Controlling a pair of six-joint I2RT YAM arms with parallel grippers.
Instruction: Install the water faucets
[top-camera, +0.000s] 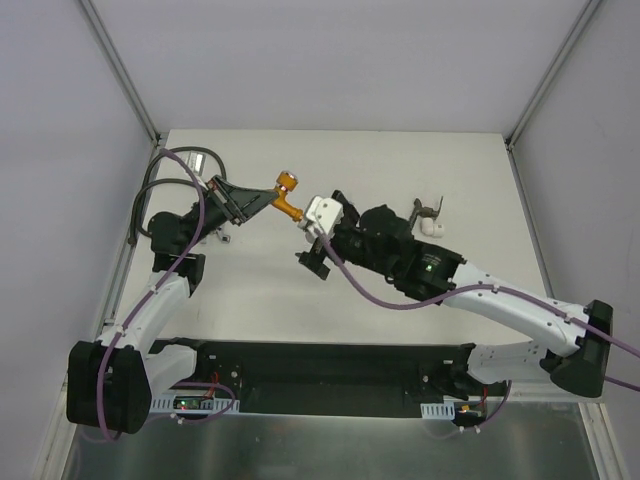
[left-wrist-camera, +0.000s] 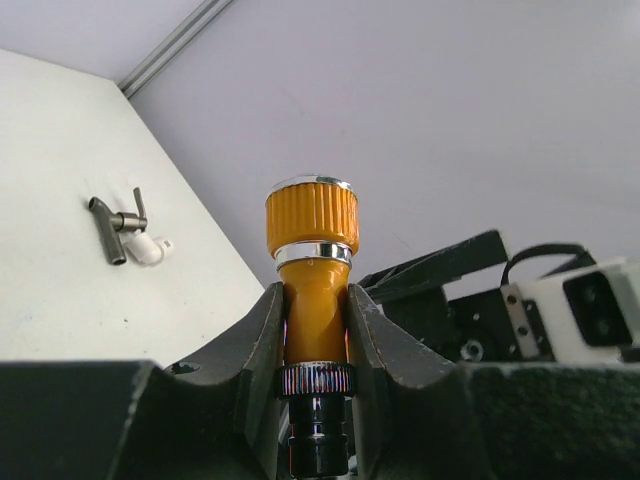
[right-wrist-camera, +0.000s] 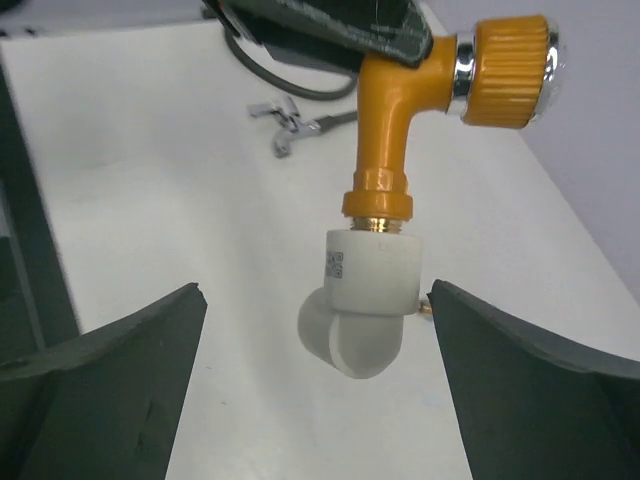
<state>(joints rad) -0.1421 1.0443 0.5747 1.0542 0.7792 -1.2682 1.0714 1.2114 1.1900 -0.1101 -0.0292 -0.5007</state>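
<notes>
My left gripper (left-wrist-camera: 315, 305) is shut on the shiny orange faucet (left-wrist-camera: 312, 270) and holds it in the air above the table; the gripper (top-camera: 262, 200) and faucet (top-camera: 288, 200) also show in the top view. A white elbow fitting (right-wrist-camera: 366, 295) sits on the faucet's (right-wrist-camera: 385, 110) threaded end. My right gripper (right-wrist-camera: 315, 290) is open, one finger on each side of the elbow, touching nothing. In the top view my right gripper (top-camera: 312, 232) sits just right of the faucet. A dark grey-brown faucet (top-camera: 430, 210) lies at the back right. The blue faucet is out of view.
A white elbow fitting (top-camera: 433, 228) lies against the grey-brown faucet (left-wrist-camera: 112, 226). A black hose (top-camera: 160, 190) loops at the back left, with a small silver fitting (right-wrist-camera: 285, 118) near it. Enclosure walls stand close behind and at both sides.
</notes>
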